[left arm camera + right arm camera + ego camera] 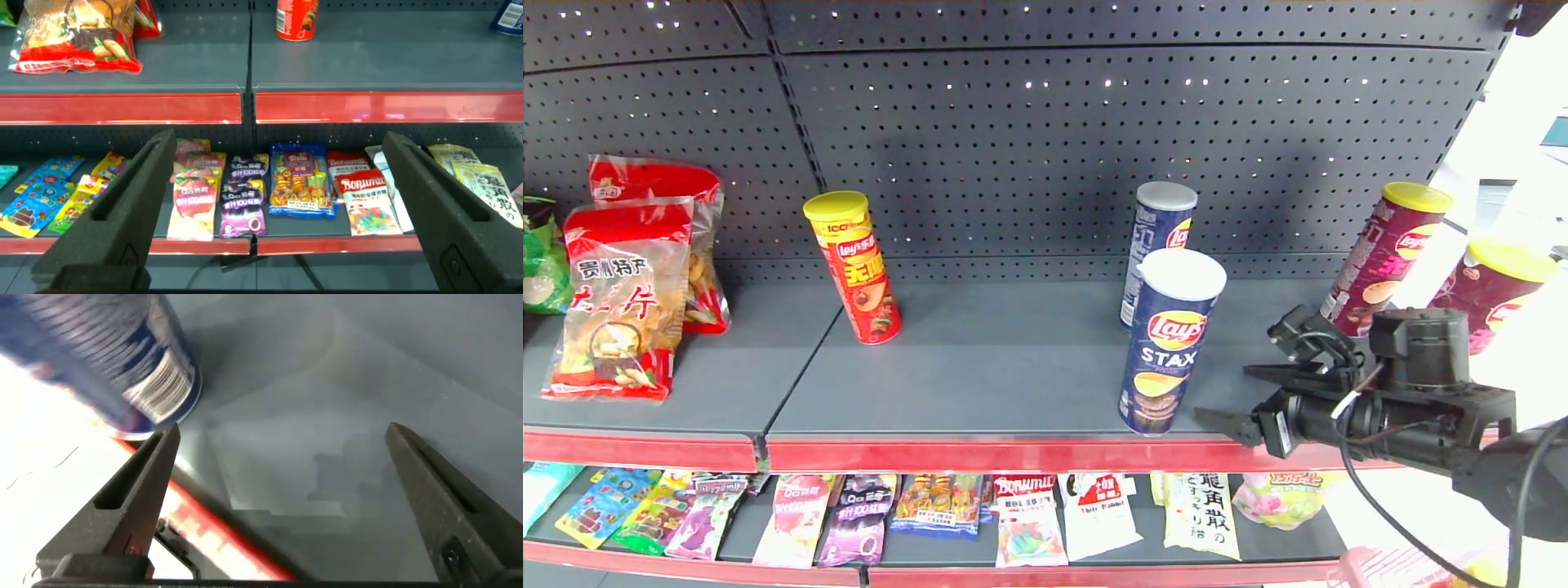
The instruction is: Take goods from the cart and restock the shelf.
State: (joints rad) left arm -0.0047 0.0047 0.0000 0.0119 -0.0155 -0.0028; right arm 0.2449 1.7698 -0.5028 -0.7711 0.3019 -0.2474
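Note:
A blue chip can (1172,343) with a white lid stands upright near the front edge of the grey shelf (996,359). A second blue can (1158,245) stands behind it. My right gripper (1233,398) is open, just right of the front can and apart from it, with nothing between its fingers. In the right wrist view the can's base (122,367) lies beside one finger of the right gripper (282,433), over the shelf board. My left gripper (279,143) is open and empty, facing the lower shelf's candy packets (302,180).
A red can with a yellow lid (854,265) stands mid-shelf, and snack bags (621,302) stand at the left. Two maroon cans (1384,257) stand at the right end. Bare shelf lies between the red can and the blue cans. Packets (1029,514) fill the lower shelf.

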